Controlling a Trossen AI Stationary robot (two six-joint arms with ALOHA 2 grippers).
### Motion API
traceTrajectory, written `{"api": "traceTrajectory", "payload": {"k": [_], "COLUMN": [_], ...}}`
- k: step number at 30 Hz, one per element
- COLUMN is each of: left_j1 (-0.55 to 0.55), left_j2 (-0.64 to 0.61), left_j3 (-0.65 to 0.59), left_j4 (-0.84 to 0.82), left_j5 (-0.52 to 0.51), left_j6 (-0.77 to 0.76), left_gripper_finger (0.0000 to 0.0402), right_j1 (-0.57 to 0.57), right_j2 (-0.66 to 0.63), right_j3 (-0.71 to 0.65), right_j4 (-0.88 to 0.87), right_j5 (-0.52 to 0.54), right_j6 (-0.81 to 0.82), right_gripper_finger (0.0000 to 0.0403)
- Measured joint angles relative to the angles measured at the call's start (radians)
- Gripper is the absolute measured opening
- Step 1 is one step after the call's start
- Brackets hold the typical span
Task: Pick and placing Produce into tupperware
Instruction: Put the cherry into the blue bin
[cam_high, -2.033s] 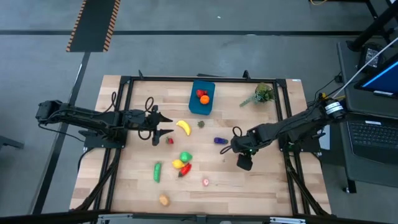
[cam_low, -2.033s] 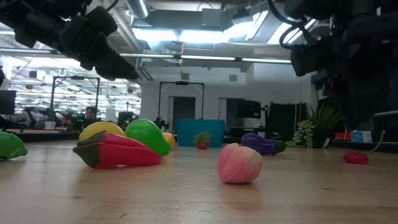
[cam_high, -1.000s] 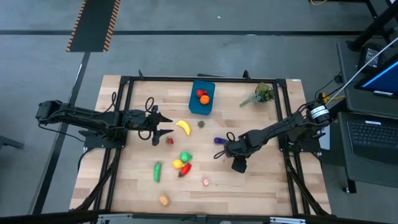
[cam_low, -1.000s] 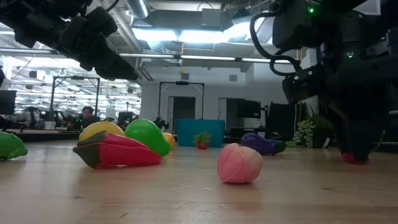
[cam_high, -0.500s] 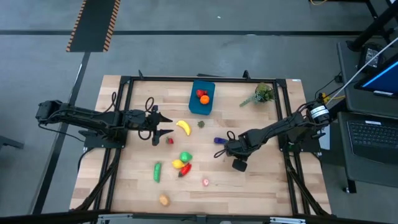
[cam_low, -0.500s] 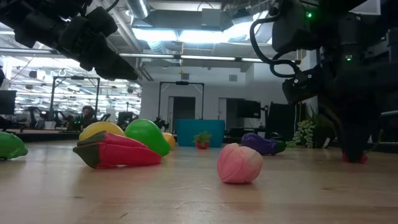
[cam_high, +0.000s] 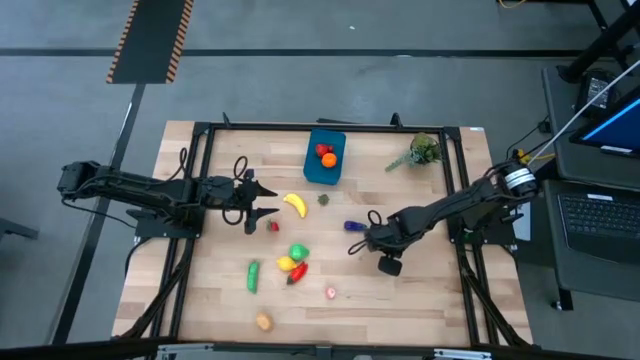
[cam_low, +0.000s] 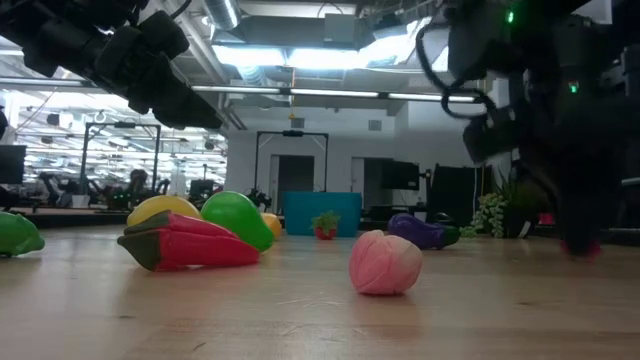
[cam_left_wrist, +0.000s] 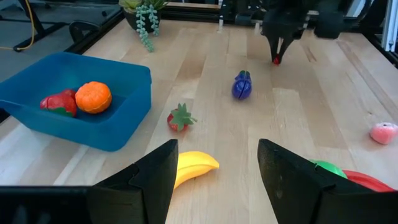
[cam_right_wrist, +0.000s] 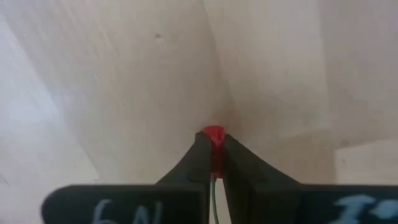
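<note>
Bright, even overhead light; ceiling glare

Produce cluster (cam_high: 290, 263) obstructs mid-table.

A grey concrete floor (cam_high: 300, 85) is surrounding the wooden table (cam_high: 420, 300), a striped hazard mat (cam_high: 150, 40) lying beyond its far left corner (ceiling lights (cam_low: 300, 55) are glowing over the distant workshop).

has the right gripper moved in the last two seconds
Yes. The right gripper has shifted left, closer to the purple eggplant, and shut on a small red item.
</note>
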Motion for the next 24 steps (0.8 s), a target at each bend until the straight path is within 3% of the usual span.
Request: {"api": "traceTrajectory", "payload": {"k": [8, 21, 24], "left_j1": [0.000, 0.000, 0.000], "left_j2": [0.000, 0.000, 0.000], "left_j3": [0.000, 0.000, 0.000], "left_j4": [-0.003, -0.004, -0.004], "left_j5": [0.000, 0.000, 0.000], "left_j6": [0.002, 0.002, 0.003], "left_gripper_finger": [0.0214, 0.0214, 0.0214], "right_j1": [0.000, -0.001, -0.001], "right_j2": [-0.134, -0.394, -0.431], "right_j3": [0.004, 0.006, 0.007], "right_j4": [0.003, 0.037, 0.094], "right_j5": [0.133, 0.606, 0.654], "right_j6": [-0.014, -0.122, -0.190], "right_gripper_finger": [0.0020, 0.0018, 0.0018]}}
